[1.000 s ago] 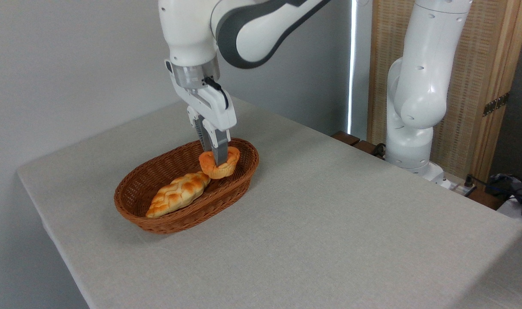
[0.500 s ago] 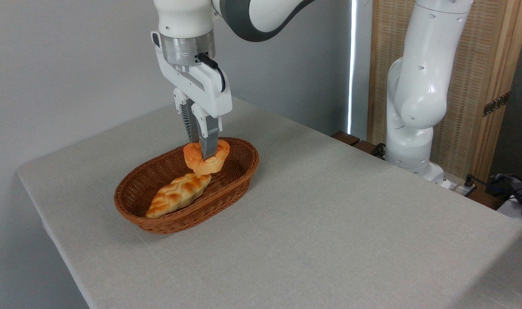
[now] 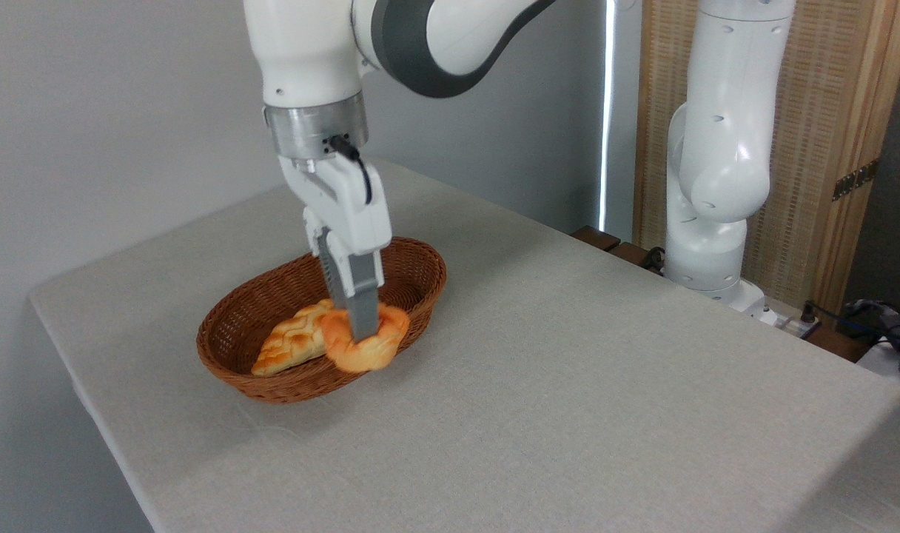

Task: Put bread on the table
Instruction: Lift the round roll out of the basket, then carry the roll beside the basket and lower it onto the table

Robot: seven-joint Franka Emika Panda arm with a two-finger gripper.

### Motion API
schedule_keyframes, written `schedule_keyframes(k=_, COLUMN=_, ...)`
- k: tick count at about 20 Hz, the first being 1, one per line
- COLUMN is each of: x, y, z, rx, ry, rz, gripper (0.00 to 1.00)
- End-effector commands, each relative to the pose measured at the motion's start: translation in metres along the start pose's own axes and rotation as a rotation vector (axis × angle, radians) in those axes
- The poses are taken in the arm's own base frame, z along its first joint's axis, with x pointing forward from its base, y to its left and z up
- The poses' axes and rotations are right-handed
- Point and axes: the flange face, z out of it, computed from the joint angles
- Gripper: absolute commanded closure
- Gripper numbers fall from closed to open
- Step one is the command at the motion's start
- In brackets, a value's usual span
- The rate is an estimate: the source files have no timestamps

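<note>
Bun clamped by gripper over basket near rim, frame centre-left; rim snag or loaf nudge risked if lowered early.

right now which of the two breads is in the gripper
The small round orange bun, pinched by the gripper above the basket's near rim. The longer golden braided loaf lies untouched inside the basket.

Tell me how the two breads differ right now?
The round orange bun is small and knotted; the braided loaf is longer and paler gold. The bun is held up in the tool at the near rim of the basket; the loaf lies inside it. Both look glossy and baked.
</note>
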Motion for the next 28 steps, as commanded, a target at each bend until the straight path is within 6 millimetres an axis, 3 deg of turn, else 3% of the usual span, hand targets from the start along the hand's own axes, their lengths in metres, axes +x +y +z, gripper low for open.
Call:
schedule_keyframes(k=1, x=0.012, y=-0.019, z=0.013, rx=0.080, ry=-0.002, rz=0.016, gripper=0.55)
schedule_keyframes(k=4, x=0.004, y=-0.028, z=0.018, rx=0.096, ry=-0.017, rz=0.045, gripper=0.53)
schedule_keyframes(k=7, x=-0.002, y=-0.031, z=0.022, rx=0.092, ry=-0.029, rz=0.092, gripper=0.44)
schedule_keyframes(k=9, x=-0.004, y=-0.032, z=0.024, rx=0.089, ry=-0.032, rz=0.091, gripper=0.35)
schedule_keyframes(k=12, x=-0.006, y=-0.030, z=0.032, rx=0.080, ry=-0.042, rz=0.094, gripper=0.09)
schedule_keyframes(k=14, x=-0.006, y=-0.030, z=0.033, rx=0.086, ry=-0.047, rz=0.097, gripper=0.00)
schedule_keyframes(k=28, x=-0.007, y=-0.031, z=0.033, rx=0.086, ry=-0.048, rz=0.094, gripper=0.00)
